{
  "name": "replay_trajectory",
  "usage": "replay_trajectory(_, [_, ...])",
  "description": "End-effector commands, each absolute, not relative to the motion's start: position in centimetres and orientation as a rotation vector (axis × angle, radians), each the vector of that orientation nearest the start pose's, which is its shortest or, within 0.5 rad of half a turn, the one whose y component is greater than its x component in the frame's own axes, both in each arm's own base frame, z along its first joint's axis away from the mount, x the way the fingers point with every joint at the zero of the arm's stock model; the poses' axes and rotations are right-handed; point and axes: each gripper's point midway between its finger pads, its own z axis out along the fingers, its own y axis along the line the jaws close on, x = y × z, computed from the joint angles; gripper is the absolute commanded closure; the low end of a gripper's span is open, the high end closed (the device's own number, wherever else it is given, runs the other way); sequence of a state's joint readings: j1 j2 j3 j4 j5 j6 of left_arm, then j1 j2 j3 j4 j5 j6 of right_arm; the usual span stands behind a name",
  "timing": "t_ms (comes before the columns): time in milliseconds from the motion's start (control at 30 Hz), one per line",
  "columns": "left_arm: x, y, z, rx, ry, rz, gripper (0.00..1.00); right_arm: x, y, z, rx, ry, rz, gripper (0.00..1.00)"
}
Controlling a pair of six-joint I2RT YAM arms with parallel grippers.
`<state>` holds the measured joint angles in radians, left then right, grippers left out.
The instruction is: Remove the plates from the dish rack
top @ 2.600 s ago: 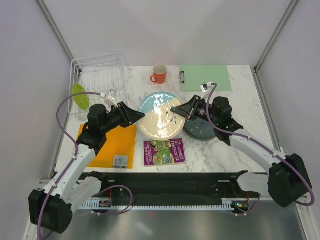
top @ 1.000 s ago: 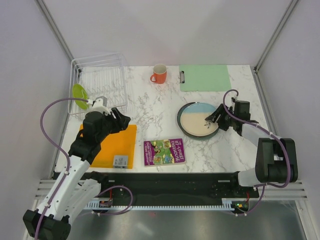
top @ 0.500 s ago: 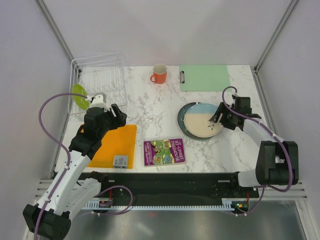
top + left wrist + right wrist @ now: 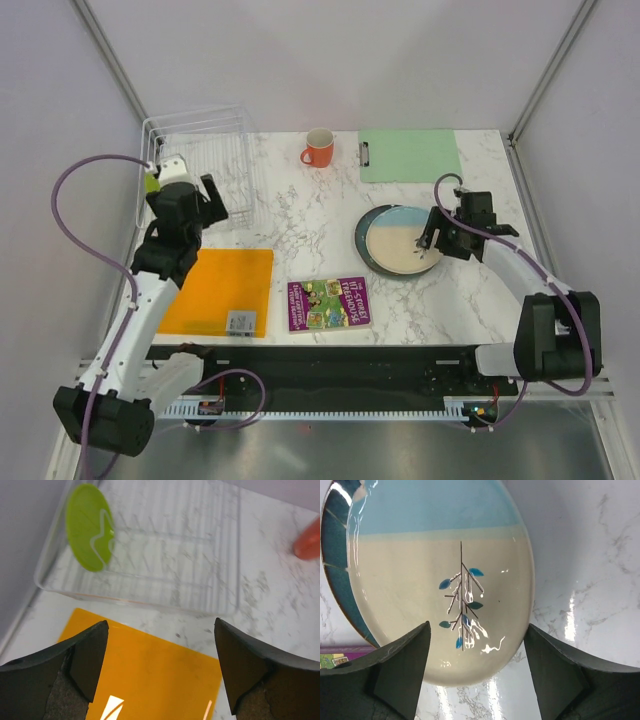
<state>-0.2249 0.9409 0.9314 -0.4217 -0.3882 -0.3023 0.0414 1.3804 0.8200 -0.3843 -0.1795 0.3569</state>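
**Overhead view.** The dish rack point(image 4: 205, 150) stands at the far left corner of the marble table point(image 4: 300, 225), with an orange mat point(image 4: 215, 290) just in front of it. A lime green plate point(image 4: 89, 527) stands on edge in a slot at the rack's left end. The left gripper point(image 4: 203, 200) hangs over the rack's near side, beside that plate and clear of it.

**Left wrist view.** The fingers point(image 4: 75, 655) are spread wide and hold nothing. Between them lie the rack's front wire and the far edge of the mat.

**Right side.** A cream-and-blue plate point(image 4: 440, 580) with a sprig motif lies flat on a dark teal plate point(image 4: 335, 565), whose rim shows as a crescent on the left. The pair sits right of centre on the table, well apart from the rack. The right gripper point(image 4: 432, 238) sits at the plates' right edge with its fingers point(image 4: 405, 665) parted wide, flanking the cream plate's rim without gripping it.

**Other items.** An orange mug point(image 4: 318, 148), a green clipboard point(image 4: 410, 155) and a book point(image 4: 329, 303).
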Motion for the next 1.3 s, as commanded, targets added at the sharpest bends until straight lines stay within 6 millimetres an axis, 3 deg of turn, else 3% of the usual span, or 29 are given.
replay_trajectory(0, [33.5, 6.8, 29.2, -0.463, 1.807, 0.388, 0.08, 33.0, 4.2, 13.1, 0.330, 2.328, 0.281, 0.18])
replay_trajectory(33, [34.4, 7.5, 28.9, -0.470, 1.812, 0.386, 0.08, 33.1, 3.7, 13.9, 0.335, 2.302, 0.253, 0.17])
replay_trajectory(67, [34.9, 9.7, 29.4, -0.516, 1.781, 0.416, 0.09, 33.1, 3.5, 14.6, 0.338, 2.285, 0.244, 0.17])
replay_trajectory(267, [38.7, 13.0, 27.9, -0.554, 1.829, 0.444, 0.09, 33.0, 3.1, 16.9, 0.307, 2.229, 0.219, 0.15])
replay_trajectory(400, [40.9, 14.8, 25.7, -0.591, 1.885, 0.423, 0.10, 33.3, 2.8, 16.6, 0.285, 2.238, 0.192, 0.14])
replay_trajectory(433, [41.6, 15.1, 25.9, -0.595, 1.880, 0.389, 0.11, 33.4, 2.8, 16.6, 0.283, 2.239, 0.191, 0.14])
replay_trajectory(467, [42.5, 15.4, 24.4, -0.603, 1.919, 0.374, 0.11, 33.6, 2.9, 16.4, 0.283, 2.241, 0.193, 0.14])
replay_trajectory(533, [43.6, 15.6, 23.9, -0.622, 1.939, 0.316, 0.12, 33.7, 3.0, 16.1, 0.281, 2.242, 0.205, 0.14])
replay_trajectory(600, [44.8, 15.6, 22.1, -0.632, 1.978, 0.270, 0.12, 33.8, 3.2, 15.8, 0.274, 2.247, 0.214, 0.14])
replay_trajectory(633, [45.3, 15.9, 22.3, -0.655, 1.971, 0.252, 0.12, 33.9, 3.2, 15.6, 0.274, 2.252, 0.217, 0.14])
replay_trajectory(967, [48.0, 16.3, 19.0, -0.677, 2.022, 0.223, 0.18, 34.1, 3.9, 14.7, 0.263, 2.278, 0.286, 0.14])
replay_trajectory(1267, [48.0, 18.0, 16.6, -0.724, 2.003, 0.322, 0.22, 34.2, 3.8, 14.6, 0.264, 2.279, 0.298, 0.14])
